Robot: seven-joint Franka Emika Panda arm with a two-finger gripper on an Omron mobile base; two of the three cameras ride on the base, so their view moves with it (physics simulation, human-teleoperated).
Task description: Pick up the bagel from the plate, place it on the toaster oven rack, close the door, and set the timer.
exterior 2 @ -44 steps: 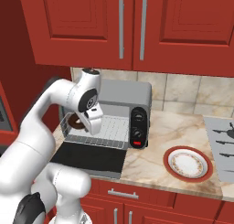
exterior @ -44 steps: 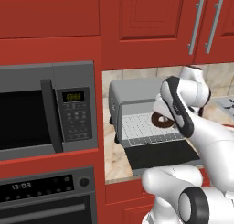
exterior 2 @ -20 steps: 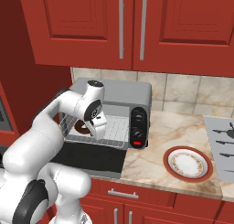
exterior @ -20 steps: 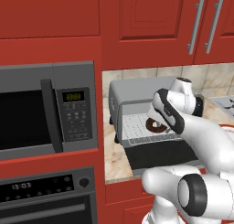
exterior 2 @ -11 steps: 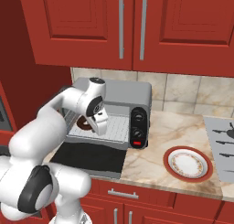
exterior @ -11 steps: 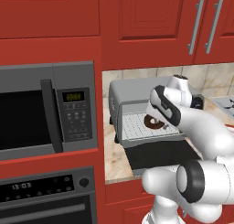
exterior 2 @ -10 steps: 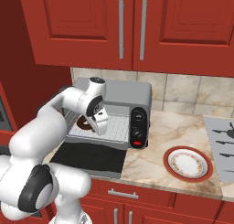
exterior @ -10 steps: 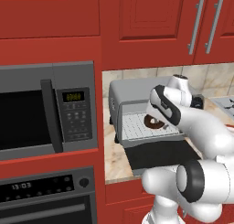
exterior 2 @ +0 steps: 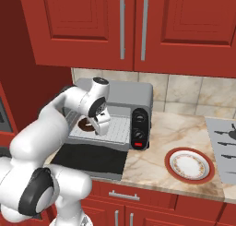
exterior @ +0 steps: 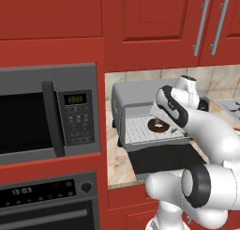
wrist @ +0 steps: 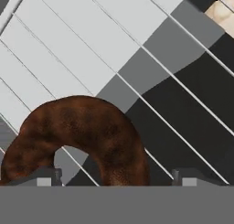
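1. The bagel [exterior: 158,126] lies on the rack [exterior: 140,130] inside the oven [exterior 2: 120,100]. The gripper [wrist: 118,175] is right over it with its fingers [wrist: 45,176] spread wide, one at the ring's hole, the other outside the ring and apparently clear of it, holding nothing.
2. Risk: if the hand lifts out at a slant, a fingertip could catch the ring and drag it toward the rack's front edge.
3. Risk: the door [exterior 2: 90,159] hangs flat open below the arm (close under the elbow), so a low retreat could knock it.
4. A bagel left near the front could foul the door as it shuts.
5. Hard to tell: the hand view crops the bagel's near half, so contact with the tips is uncertain. The fingers look small in both base views.
6. The plate [exterior 2: 190,165] sits bare on the counter [exterior 2: 161,133].
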